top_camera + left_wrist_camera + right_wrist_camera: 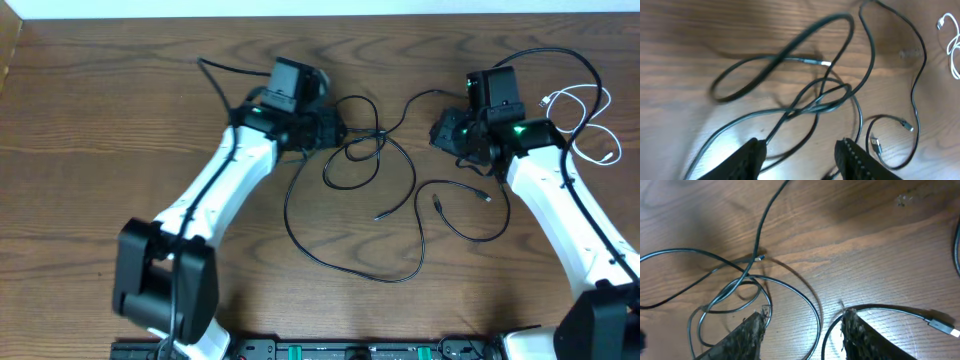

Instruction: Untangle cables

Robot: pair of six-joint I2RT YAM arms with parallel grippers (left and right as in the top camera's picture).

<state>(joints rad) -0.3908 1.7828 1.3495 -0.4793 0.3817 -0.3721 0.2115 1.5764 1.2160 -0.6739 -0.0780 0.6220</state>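
Note:
Two black cables (352,152) lie looped over each other mid-table, and one long strand (370,280) sweeps toward the front. A white cable (590,108) lies apart at the far right. My left gripper (338,130) hangs at the left side of the tangle. In the left wrist view its jaws (800,146) stand open, with crossed black loops (815,102) ahead and a strand running between the fingers. My right gripper (445,130) is at the right side of the tangle. It is open (802,319), with black arcs (742,280) on the wood under it and nothing gripped.
Thicker black cords run off the arms at the back left (218,72) and back right (572,58). Small plug ends (381,215) lie on the wood mid-table. The table's far edge (320,17) is well behind both grippers.

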